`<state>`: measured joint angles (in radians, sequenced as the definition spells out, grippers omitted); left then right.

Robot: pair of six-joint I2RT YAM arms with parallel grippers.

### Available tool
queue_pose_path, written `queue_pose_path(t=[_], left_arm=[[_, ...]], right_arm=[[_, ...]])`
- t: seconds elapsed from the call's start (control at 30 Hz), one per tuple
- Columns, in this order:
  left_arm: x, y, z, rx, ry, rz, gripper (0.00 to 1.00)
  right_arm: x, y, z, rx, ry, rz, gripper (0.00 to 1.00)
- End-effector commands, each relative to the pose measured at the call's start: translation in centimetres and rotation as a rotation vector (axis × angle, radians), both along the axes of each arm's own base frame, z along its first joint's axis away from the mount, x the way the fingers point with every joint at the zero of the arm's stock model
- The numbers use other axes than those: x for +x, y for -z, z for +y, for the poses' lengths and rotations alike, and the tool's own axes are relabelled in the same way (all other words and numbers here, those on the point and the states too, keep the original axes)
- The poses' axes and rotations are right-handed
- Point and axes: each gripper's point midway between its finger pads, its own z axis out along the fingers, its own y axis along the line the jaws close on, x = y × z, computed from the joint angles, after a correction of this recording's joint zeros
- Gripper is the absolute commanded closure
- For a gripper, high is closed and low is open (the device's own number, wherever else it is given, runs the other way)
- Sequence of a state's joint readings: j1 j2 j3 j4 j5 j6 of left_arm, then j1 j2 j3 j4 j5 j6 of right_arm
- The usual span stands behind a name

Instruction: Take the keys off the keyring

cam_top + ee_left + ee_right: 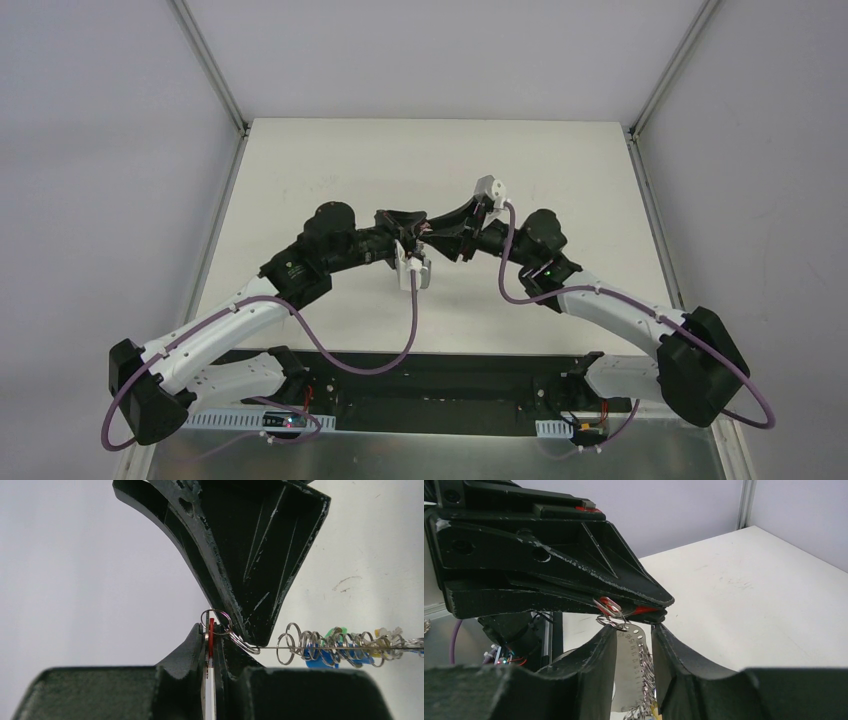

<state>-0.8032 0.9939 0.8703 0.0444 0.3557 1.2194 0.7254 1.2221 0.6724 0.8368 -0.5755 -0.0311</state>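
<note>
Both grippers meet above the middle of the table (560,180). My left gripper (408,238) (211,627) is shut on a red-headed key (211,636), seen edge-on, with a small split ring (216,622) at its top. My right gripper (442,236) (635,630) is partly open around the keyring (630,665), a flat grey metal plate with numbered holes. The plate runs edge-on to the right in the left wrist view (270,648), carrying several small rings and the other keys (335,645) with blue, green and yellow heads. The red key (644,610) also shows in the right wrist view.
The table is white, with grey walls and metal corner posts (210,70) behind it. A black rail (430,385) runs along the near edge between the arm bases. Purple cables (400,350) hang from both wrists.
</note>
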Motion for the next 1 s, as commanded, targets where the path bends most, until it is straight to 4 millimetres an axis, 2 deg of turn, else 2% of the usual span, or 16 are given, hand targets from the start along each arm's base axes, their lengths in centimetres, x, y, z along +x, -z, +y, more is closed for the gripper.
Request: queue_pose_path(t=[0.0, 0.23, 0.33, 0.63, 0.97], left_arm=[[-0.6, -3.3, -0.7, -0.085, 0.040, -0.055, 1.00], [0.9, -3.6, 0.4, 0.005, -0.025, -0.208, 1.00], [1.1, -4.5, 0.7, 0.029, -0.036, -0.247, 1.00], [0.4, -5.6, 0.3, 0.033, 0.006, -0.265, 1.00], [0.0, -6.7, -0.2, 0.009, 0.039, -0.268, 1.00]], right_arm=[[-0.9, -3.9, 0.5, 0.148, -0.009, -0.073, 0.61], [0.4, -4.1, -0.7, 0.257, 0.107, -0.027, 0.61], [0.8, -3.8, -1.0, 0.271, 0.139, -0.012, 0.61], [0.5, -4.4, -1.0, 0.277, 0.127, -0.036, 0.62], [0.2, -4.0, -0.2, 0.239, 0.093, -0.029, 0.62]])
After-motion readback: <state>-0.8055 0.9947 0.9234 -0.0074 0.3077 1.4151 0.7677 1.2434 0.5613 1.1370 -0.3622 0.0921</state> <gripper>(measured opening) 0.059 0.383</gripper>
